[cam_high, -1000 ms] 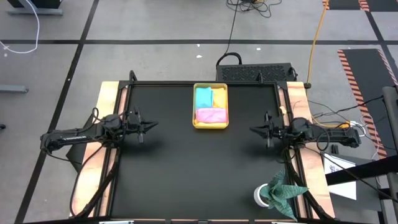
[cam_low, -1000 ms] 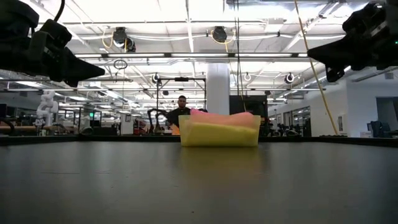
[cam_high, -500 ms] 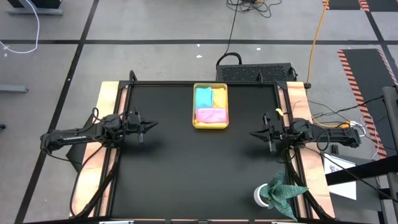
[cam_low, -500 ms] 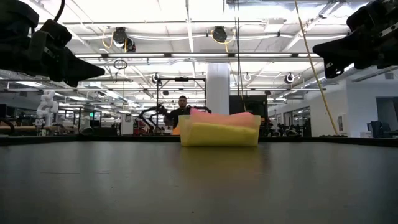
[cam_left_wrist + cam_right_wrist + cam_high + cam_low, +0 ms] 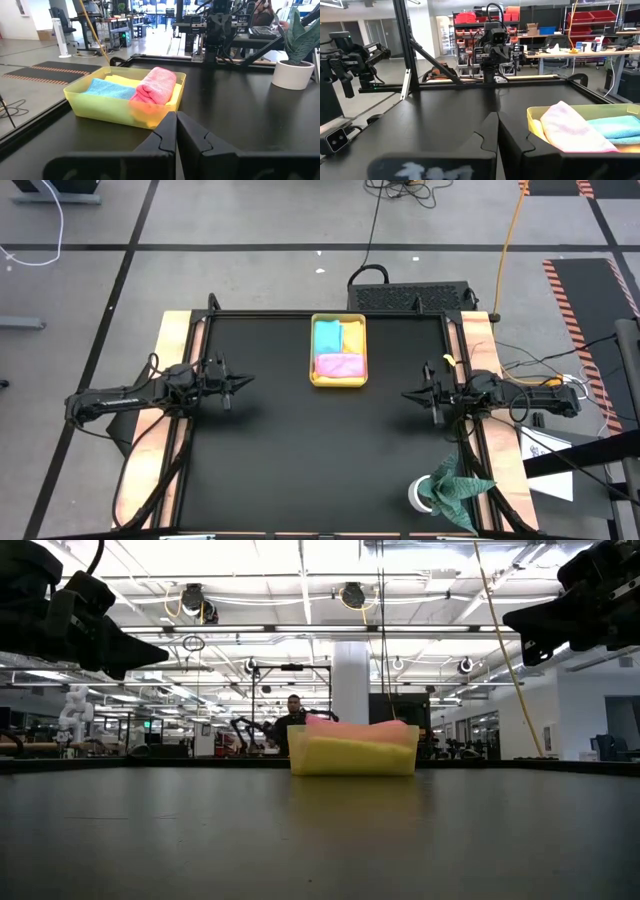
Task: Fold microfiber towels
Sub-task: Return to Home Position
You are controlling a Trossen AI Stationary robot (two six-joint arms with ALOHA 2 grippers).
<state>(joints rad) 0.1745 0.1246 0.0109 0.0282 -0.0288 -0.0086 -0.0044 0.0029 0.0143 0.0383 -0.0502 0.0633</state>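
Note:
A translucent yellow tray (image 5: 362,381) stands at the table's far middle. In it lie a folded pink towel (image 5: 338,365), a light blue towel (image 5: 326,336) and a yellow towel (image 5: 353,337); the orange towel is hidden. The pink towel (image 5: 156,85) and the light blue towel (image 5: 111,88) show in the left wrist view, and the pink towel (image 5: 572,127) in the right wrist view. My left gripper (image 5: 250,379) hovers shut and empty over the table's left side. My right gripper (image 5: 404,391) hovers shut and empty over the right side. Both point toward the table's middle.
A small white pot with a green plant (image 5: 445,488) stands at the table's near right corner. A person (image 5: 292,718) shows in the room far beyond the table. Bare black tabletop (image 5: 310,450) lies between the arms and in front of the tray.
My right gripper has shifted slightly toward the table's near edge and a little down, staying shut. The tray and towels have not moved.

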